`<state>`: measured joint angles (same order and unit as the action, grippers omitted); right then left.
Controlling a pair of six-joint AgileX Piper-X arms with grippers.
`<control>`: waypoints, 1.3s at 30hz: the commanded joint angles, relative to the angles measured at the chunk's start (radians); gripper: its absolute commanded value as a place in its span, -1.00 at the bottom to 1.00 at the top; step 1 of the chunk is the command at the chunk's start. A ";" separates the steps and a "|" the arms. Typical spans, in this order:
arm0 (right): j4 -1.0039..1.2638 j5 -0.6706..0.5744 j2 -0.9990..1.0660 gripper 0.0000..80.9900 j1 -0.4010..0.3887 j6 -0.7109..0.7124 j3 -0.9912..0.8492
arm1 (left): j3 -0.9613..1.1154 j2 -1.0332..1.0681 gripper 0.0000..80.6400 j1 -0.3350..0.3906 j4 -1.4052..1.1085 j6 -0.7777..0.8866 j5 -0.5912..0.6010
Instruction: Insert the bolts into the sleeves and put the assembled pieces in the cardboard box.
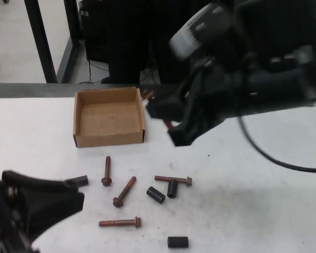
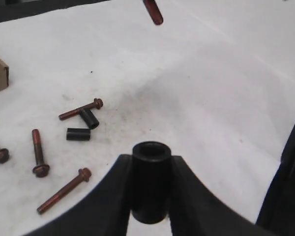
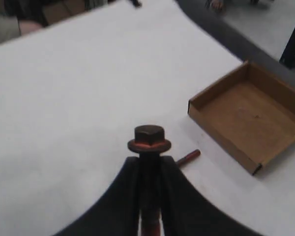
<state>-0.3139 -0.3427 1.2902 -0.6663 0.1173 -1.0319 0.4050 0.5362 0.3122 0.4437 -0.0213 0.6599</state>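
My left gripper [image 2: 150, 164] is shut on an upright black sleeve [image 2: 150, 184], high over the bench's near left part [image 1: 76, 185]. The right gripper [image 3: 149, 161] is shut on a copper bolt [image 3: 149, 140], held in the air just right of the cardboard box [image 1: 108, 117]. The bolt's tip [image 1: 169, 125] pokes out below the right gripper [image 1: 166, 117] and also hangs at the far edge of the left wrist view [image 2: 153, 11]. The box [image 3: 250, 115] is open, with nothing in it.
Loose bolts [image 1: 106, 171] [image 1: 124, 191] [image 1: 173, 179] [image 1: 120, 222] and sleeves [image 1: 155, 195] [image 1: 172, 188] [image 1: 177, 242] lie in front of the box. Another bolt [image 3: 188, 157] lies on the bench near the box. The bench's right side is bare white surface.
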 commanded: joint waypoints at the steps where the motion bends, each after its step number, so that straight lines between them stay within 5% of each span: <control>1: 0.127 0.003 -0.109 -0.99 -0.008 -0.105 0.102 | -0.063 -0.055 -0.98 0.034 -0.134 0.091 0.017; 10: 0.514 0.069 -0.338 -0.99 -0.086 -0.381 0.428 | -0.307 -0.036 -0.98 0.264 -0.630 0.344 -0.123; 19: 0.808 0.117 -0.291 -0.99 -0.212 -0.440 0.617 | -0.375 0.194 -0.98 0.526 -0.879 0.082 -0.356; 30: 0.903 0.090 -0.235 -0.99 -0.251 -0.450 0.632 | -0.375 0.563 -0.98 0.535 -1.276 0.013 -0.410; 39: 0.849 0.070 -0.235 -0.99 -0.251 -0.449 0.632 | -0.371 0.580 -0.98 0.537 -1.440 0.232 -0.343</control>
<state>0.5250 -0.2632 1.0569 -0.9150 -0.3308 -0.3944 0.0284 1.1154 0.8436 -0.9114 0.1156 0.2468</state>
